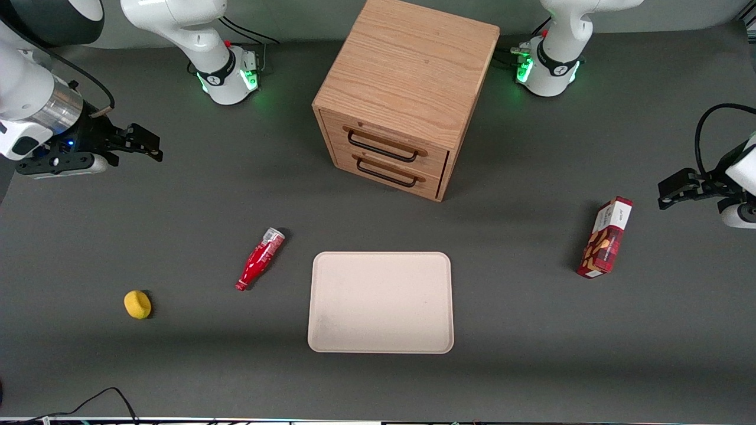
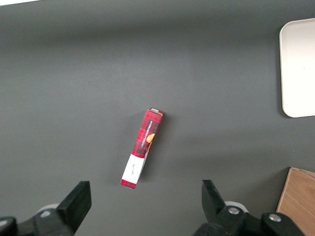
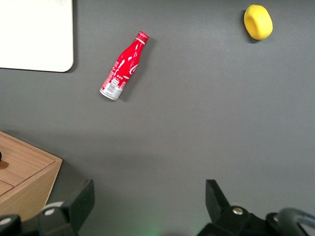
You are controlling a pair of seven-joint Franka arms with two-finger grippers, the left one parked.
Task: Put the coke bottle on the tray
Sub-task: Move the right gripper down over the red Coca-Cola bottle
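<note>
The coke bottle (image 1: 260, 258) (image 3: 124, 66) is small, red and slim. It lies on its side on the grey table beside the beige tray (image 1: 381, 302) (image 3: 35, 34), a short gap apart. Nothing lies on the tray. My gripper (image 1: 142, 144) (image 3: 147, 201) hangs open and empty above the table at the working arm's end. It is farther from the front camera than the bottle and well apart from it. Only bare table shows between its fingers (image 3: 216, 199).
A wooden drawer cabinet (image 1: 404, 97) (image 3: 22, 172) stands farther from the front camera than the tray. A small yellow object (image 1: 137, 304) (image 3: 258, 21) lies toward the working arm's end. A red snack box (image 1: 605, 237) (image 2: 141, 148) lies toward the parked arm's end.
</note>
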